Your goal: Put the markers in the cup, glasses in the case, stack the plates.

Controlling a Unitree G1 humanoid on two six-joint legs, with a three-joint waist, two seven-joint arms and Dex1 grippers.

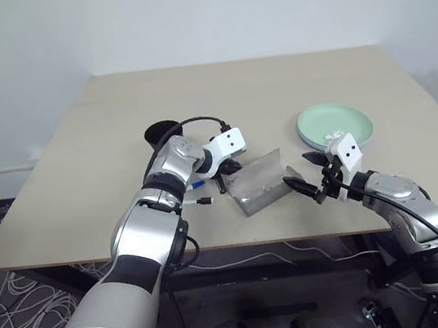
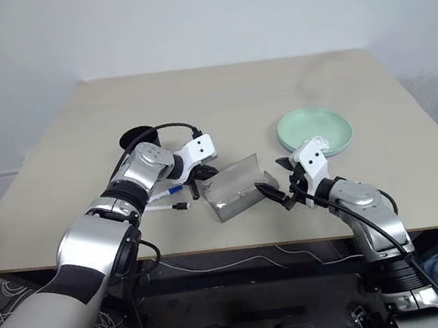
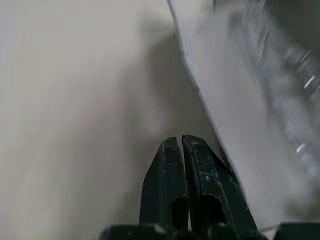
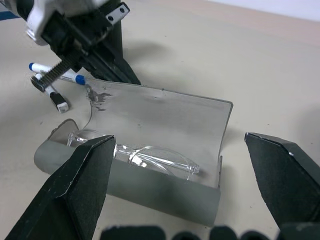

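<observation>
Right tool (image 1: 310, 175) hangs wide open, holding nothing, beside the open case (image 4: 150, 150); glasses (image 4: 135, 155) lie inside. Left tool (image 3: 181, 150), pinched closed and empty, sits behind the lid near markers (image 4: 55, 75).

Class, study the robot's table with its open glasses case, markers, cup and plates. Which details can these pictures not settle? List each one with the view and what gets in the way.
- The cup: in the left eye view the left arm covers all but its rim.
- The markers: the left gripper crosses them in the right wrist view, so their number is unclear.
- The light blue plate: the mint green plate may hide it.
- The case: blurred, cut off in the left wrist view.
</observation>
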